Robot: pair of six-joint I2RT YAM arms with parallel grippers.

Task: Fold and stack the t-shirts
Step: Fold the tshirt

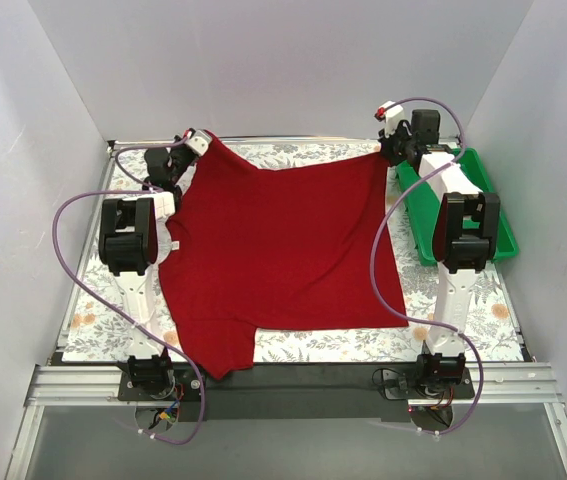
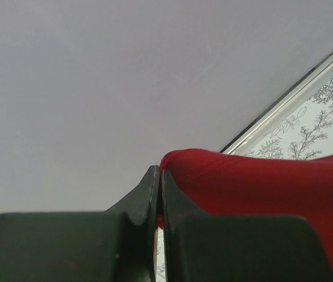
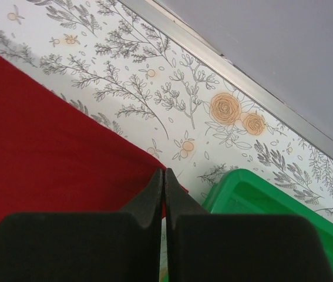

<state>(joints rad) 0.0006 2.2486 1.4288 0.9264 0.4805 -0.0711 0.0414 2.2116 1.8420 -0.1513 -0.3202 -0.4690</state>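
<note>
The left arm (image 1: 126, 245) and the right arm (image 1: 463, 235) are white with big black blocks at the joints. A thin purple cable (image 1: 60, 215) loops beside each one. Each arm stands on a small black base (image 1: 149, 375) at the near edge. The left gripper (image 2: 158, 171) and the right gripper (image 3: 164, 173) have black, pointed fingers (image 2: 135, 205).

1. A green tray (image 1: 500, 225) lies on the right, toward the far edge.
2. A floral-printed cover (image 1: 463, 310) lies spread flat beneath the tray.
3. Plain white walls (image 1: 293, 60) enclose three sides.
4. What looks like a metal strip (image 3: 272, 97) edges the cover's far side.
</note>
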